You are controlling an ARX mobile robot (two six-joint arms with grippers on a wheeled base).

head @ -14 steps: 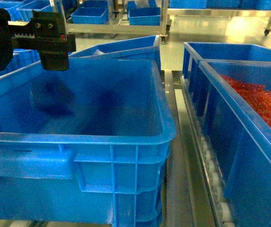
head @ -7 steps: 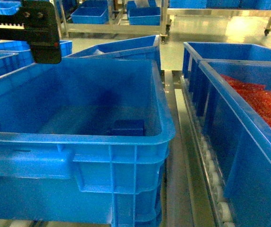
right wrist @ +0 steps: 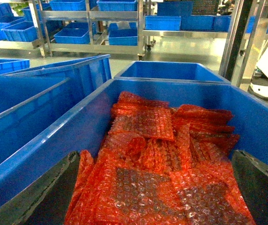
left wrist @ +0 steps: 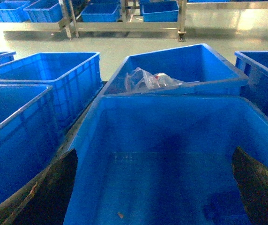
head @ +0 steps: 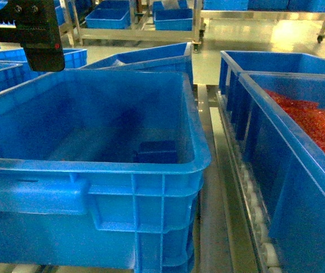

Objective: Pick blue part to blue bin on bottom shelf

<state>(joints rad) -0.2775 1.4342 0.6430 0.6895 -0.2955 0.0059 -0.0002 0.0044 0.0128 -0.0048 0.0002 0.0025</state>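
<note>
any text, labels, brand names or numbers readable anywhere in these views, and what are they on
None: no view shows a word, number, label or sign that can be read.
The blue bin, the blue part inside it and the crate of red bubble wrap carry no visible print.
The clear bag in the tilted crate behind has a red patch, too blurred to read.
The left gripper body shows only screws and a toothed rack.

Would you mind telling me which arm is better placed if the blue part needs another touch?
Left, probably. Its hand sits open above the blue bin holding the blue part; the right wrist view faces only red bubble wrap in the neighbouring crate.
</note>
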